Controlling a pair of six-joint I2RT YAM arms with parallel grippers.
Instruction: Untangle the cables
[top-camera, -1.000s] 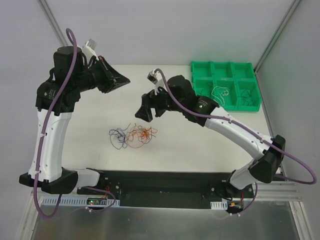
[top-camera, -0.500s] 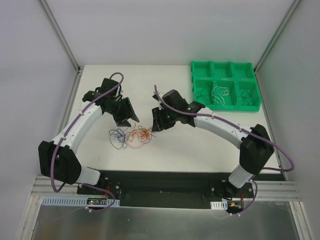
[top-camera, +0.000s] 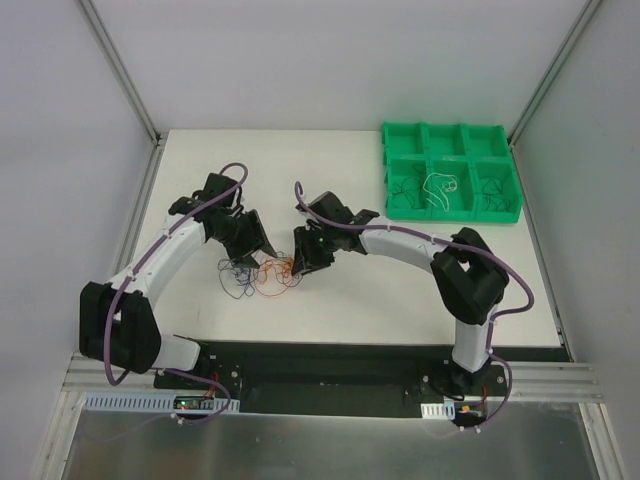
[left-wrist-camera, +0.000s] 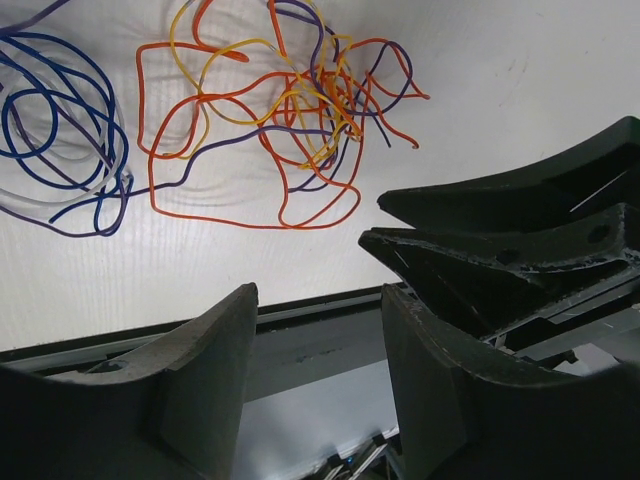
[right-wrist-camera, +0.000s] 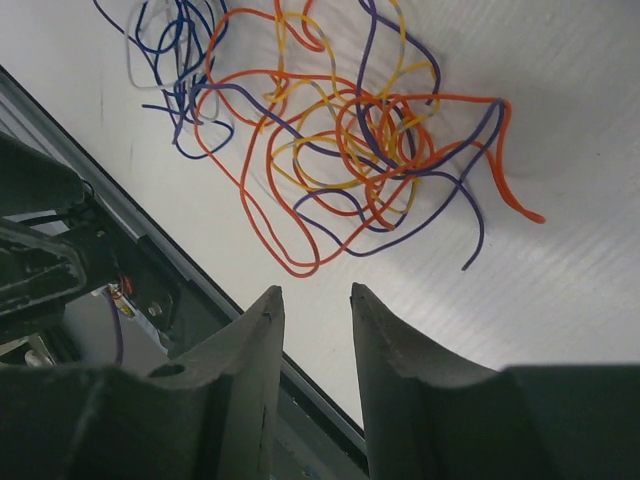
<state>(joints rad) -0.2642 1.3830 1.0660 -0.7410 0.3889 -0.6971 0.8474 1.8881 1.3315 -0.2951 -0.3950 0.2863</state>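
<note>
The cables lie loose on the white table: an orange, yellow and purple tangle (top-camera: 282, 271) (left-wrist-camera: 290, 110) (right-wrist-camera: 360, 140), with a blue and white coil (top-camera: 237, 275) (left-wrist-camera: 60, 130) (right-wrist-camera: 175, 60) just to its left. My left gripper (top-camera: 265, 252) (left-wrist-camera: 320, 292) hovers at the far left edge of the tangle, open, with nothing between its fingers. My right gripper (top-camera: 298, 265) (right-wrist-camera: 315, 292) hangs at the tangle's right edge, open by a narrower gap and also empty. Neither gripper touches a wire. The two grippers face each other closely across the pile.
A green compartment tray (top-camera: 404, 133) stands at the back right, with a white wire (top-camera: 441, 187) and dark wires (top-camera: 494, 196) in its cells. The table's front edge with the black base rail (top-camera: 320, 365) runs just below the cables.
Both arms have swung down and inward from raised poses to the cable pile. The left gripper has gone from shut to open. The right gripper's gap has narrowed.
</note>
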